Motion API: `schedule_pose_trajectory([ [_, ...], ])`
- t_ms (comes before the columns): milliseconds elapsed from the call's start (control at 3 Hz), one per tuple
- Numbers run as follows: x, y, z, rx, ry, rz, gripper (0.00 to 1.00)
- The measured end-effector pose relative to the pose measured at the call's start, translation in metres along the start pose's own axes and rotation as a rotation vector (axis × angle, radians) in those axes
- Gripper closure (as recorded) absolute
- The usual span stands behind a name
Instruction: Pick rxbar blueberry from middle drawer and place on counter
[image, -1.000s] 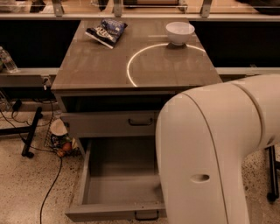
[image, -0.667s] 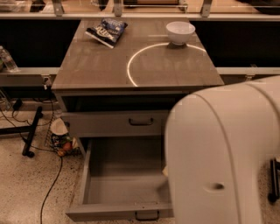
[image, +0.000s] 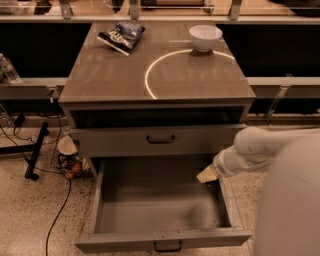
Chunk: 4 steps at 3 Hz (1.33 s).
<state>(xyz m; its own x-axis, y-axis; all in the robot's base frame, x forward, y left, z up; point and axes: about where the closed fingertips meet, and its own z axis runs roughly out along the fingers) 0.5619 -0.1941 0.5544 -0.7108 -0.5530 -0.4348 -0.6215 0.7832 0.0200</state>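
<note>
The middle drawer (image: 160, 215) is pulled out wide at the bottom of the cabinet, and its flat grey floor shows bare. No rxbar blueberry shows; it may be hidden behind my arm at the drawer's right side. My gripper (image: 207, 174) hangs from the white arm (image: 255, 150) at the right and reaches down over the drawer's right rear corner. The counter (image: 110, 75) with its white arc (image: 150, 75) lies above.
A blue-and-white chip bag (image: 121, 35) and a white bowl (image: 205, 36) sit at the back of the counter. A shut drawer front with a black bail handle (image: 161, 139) is above the open drawer. Cables and a stand are on the floor at left (image: 35, 155).
My arm's bulky white body has moved right and out of the way, uncovering the drawer's right half. The gripper end now shows at the drawer's right rear.
</note>
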Motion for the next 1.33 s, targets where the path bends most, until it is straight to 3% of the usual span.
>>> schedule_pose_trajectory([
  [333,0.008,-0.032,-0.082,-0.024,-0.162,0.012,1.00],
  [667,0.008,-0.032,-0.082,-0.024,-0.162,0.012,1.00],
  [1000,0.005,-0.024,-0.145,0.014,-0.182,-0.005,1.00],
  [1333,-0.010,-0.007,-0.245,0.075,-0.247,-0.048,1.00],
])
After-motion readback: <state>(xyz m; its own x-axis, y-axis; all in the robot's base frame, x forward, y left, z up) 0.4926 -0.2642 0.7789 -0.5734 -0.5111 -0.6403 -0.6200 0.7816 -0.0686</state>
